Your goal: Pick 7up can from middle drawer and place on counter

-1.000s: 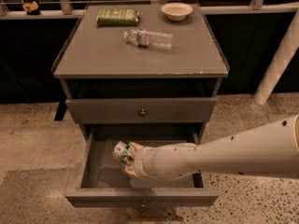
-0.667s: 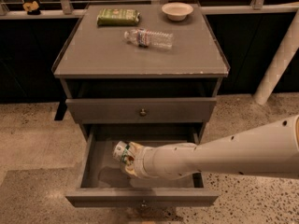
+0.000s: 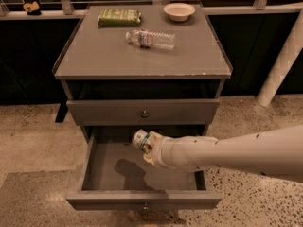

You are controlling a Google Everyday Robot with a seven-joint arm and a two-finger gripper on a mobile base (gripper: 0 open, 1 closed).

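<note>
Here, jaws over open middle drawer [image 3: 113, 200] grip 7up can [image 3: 141, 139]; glossy grey counter [image 3: 113, 58], speckled floor [image 3: 33, 141].

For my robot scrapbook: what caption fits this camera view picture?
The gripper grips the 7up can over the open middle drawer.

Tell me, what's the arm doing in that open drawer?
Pincer inside middle drawer, shut on 7up can. Can tilted, off drawer floor. Bottle lying on counter.
</note>
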